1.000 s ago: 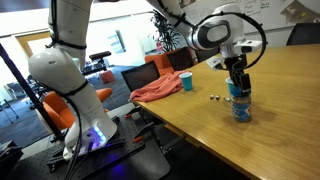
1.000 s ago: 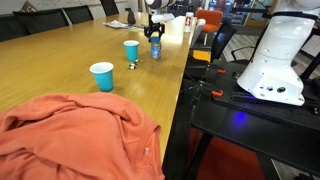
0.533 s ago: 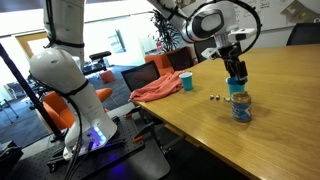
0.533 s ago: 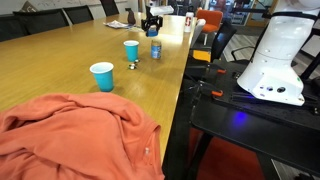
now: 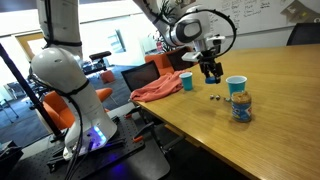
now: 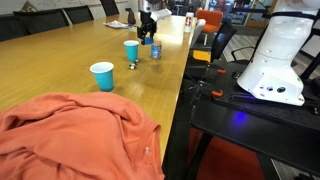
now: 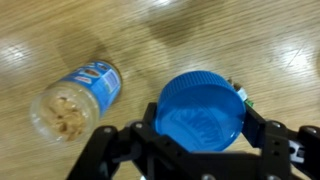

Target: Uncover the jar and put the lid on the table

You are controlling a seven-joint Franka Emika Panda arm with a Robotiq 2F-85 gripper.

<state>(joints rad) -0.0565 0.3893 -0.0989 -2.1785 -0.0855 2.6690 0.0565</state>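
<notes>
Your pincer (image 7: 203, 128) pinches the round blue plastic lid (image 7: 200, 108) across its rim, clear of the pale blue-banded jar (image 7: 75, 100); light, stiff, likely slippery.

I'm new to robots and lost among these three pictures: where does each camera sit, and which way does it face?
Exterior view: off the table's edge, looking across it at the jar; shows the robot's white base, arm and tool.
Exterior view: low behind the orange cloth, looking along the table; shows the base and distant tool.
Wrist view: on the arm, looking down; shows the tool's fingers gripping the blue lid.
Shared: all three see the jar.
</notes>
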